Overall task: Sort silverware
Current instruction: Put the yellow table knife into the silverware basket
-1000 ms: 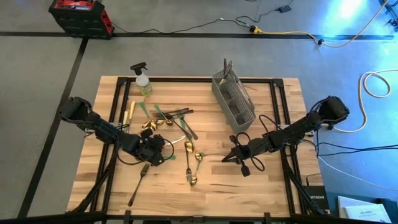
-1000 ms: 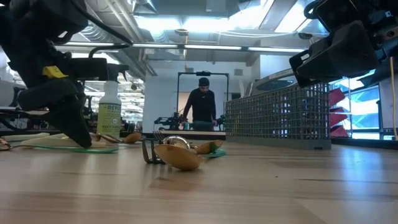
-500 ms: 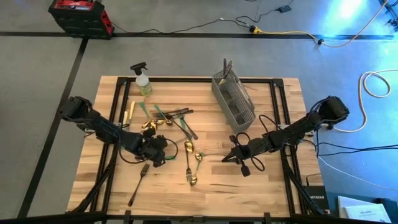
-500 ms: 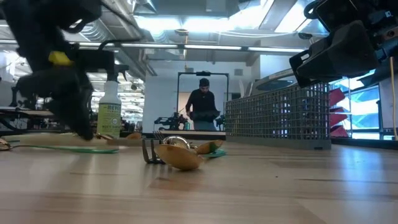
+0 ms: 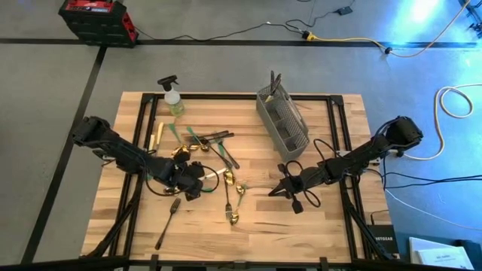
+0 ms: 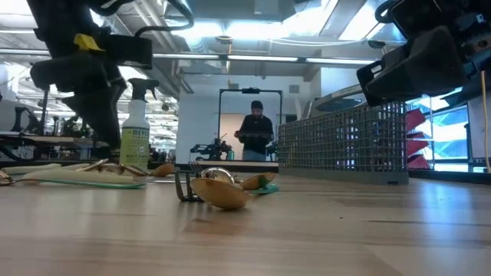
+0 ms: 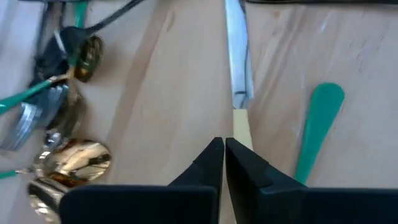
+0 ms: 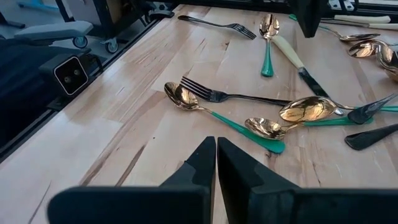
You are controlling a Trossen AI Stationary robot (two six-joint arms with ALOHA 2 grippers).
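The wooden counter (image 5: 331,226) is seen from above, with most of the silverware (image 5: 215,162) scattered loose across its left-centre, between the two arms. The grey mesh caddy (image 5: 282,120) stands toward the back of the counter, well apart from the scatter; a few dark handles are seen sticking up out of its far end, while the rest of its compartments cannot be read. A spray bottle (image 5: 173,98) stands at the back left corner.

The left tool (image 5: 188,181) is held low over the left part of the scatter, its fingers pressed together and empty, just above a cream-handled knife (image 7: 239,74) with a green handle (image 7: 317,130) beside it. The right tool (image 5: 290,188) waits right of the scatter, pressed together and holding nothing; gold spoons with green handles (image 8: 217,115) and a dark fork (image 8: 233,96) lie ahead of it.

The sorting is judged to be at an early stage: nearly every piece remains to be lifted and placed.
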